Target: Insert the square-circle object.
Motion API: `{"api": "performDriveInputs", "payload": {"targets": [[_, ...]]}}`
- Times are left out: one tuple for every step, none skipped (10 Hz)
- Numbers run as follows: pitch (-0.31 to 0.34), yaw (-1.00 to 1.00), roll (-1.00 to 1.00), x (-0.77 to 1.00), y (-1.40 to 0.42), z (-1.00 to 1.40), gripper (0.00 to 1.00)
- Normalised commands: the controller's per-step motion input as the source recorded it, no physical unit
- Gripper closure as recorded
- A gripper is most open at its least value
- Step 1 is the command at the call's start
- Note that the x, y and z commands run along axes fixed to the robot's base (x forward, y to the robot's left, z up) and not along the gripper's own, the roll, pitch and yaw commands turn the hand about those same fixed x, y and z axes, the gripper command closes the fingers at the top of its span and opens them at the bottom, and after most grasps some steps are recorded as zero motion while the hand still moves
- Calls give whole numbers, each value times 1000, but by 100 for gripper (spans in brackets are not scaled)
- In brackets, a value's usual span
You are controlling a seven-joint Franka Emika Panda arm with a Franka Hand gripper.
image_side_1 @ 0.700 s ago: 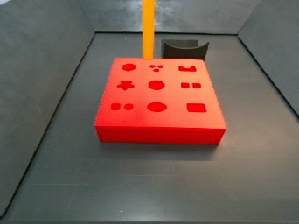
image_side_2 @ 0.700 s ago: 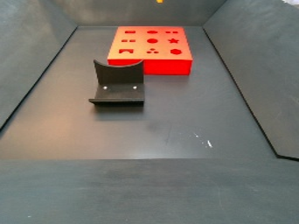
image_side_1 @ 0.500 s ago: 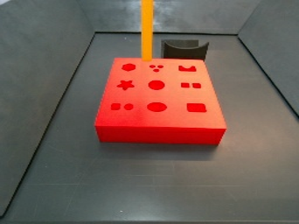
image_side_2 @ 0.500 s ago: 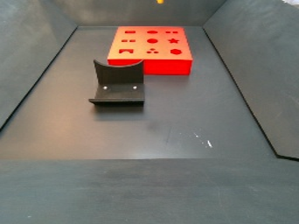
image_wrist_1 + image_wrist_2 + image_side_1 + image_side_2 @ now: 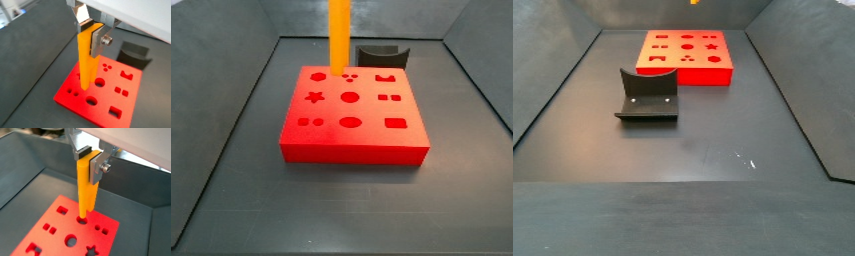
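The tool [image 5: 89, 31] grips the square-circle object [image 5: 87, 60] upright over the red block [image 5: 354, 115], its tip near the 11 o'clock holes; insertion has not begun; next, a straight, aligned descent.

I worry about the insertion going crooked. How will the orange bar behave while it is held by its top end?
The square-circle object hangs straight from the gripper, so it is probably stiff. Long, slender and pinched only at the top, it may pivot if its tip catches the red block.
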Motion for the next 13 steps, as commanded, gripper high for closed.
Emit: {"api": "performDriveInputs", "payload": {"targets": [[-156, -889, -236, 0, -66, 0, 100], [-156, -889, -233, 0, -66, 0, 100], [-150, -897, -226, 0, -66, 0, 100], [-117, -983, -141, 0, -51, -69, 100], [-51, -1000, -16, 0, 0, -251, 100], [-20, -1000, 0, 0, 0, -297, 100], [-11, -1000, 0, 0, 0, -277, 100], [-10, -1000, 0, 0, 0, -274, 100], [-10, -1000, 0, 0, 0, -266, 100], [-9, -1000, 54, 0, 0, -197, 100], [-6, -1000, 84, 0, 0, -226, 100], [-4, -1000, 83, 0, 0, -226, 100], [-6, -1000, 77, 0, 0, -229, 100]]}}
